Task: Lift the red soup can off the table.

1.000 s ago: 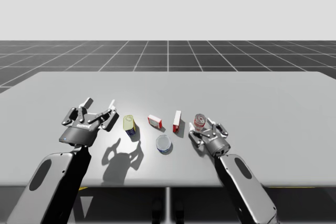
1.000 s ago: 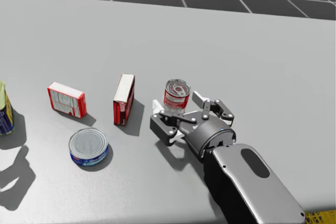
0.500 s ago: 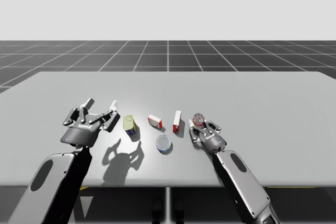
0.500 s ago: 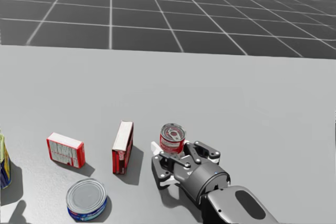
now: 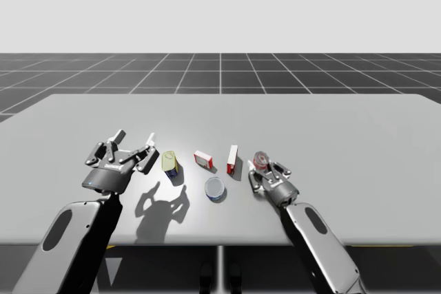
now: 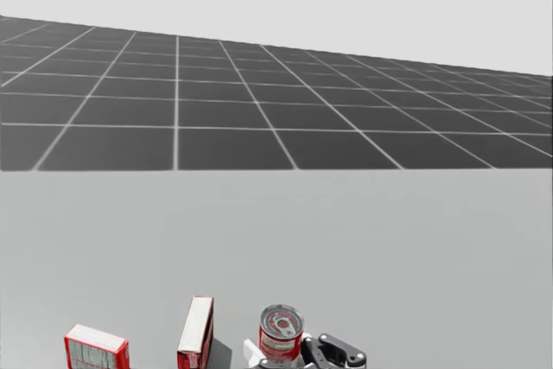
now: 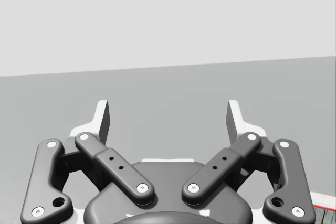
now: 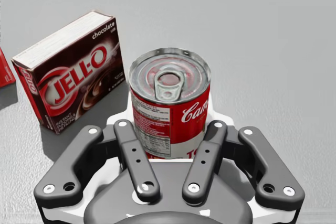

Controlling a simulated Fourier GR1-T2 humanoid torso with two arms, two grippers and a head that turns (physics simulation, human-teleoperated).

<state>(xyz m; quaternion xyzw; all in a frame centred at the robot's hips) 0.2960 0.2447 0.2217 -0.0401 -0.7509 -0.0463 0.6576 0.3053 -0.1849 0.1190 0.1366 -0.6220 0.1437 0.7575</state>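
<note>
The red soup can (image 8: 169, 90), upright, with a silver pull-tab lid and a red-and-white label, sits just at three o'clock of the narrow red box (image 5: 232, 160), pinched from both sides by my right gripper (image 8: 169, 129), whose forearm reaches in from five o'clock, while my left gripper (image 7: 168, 124) hovers spread wide.

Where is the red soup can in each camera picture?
High view: red soup can right of middle, at my right gripper.
Head view: can at the bottom edge, near the middle.
Right wrist view: can between the fingers, which are shut on it.
Left wrist view: my left gripper, fingers open, facing table.
Landmark: upright red box beside the can.
</note>
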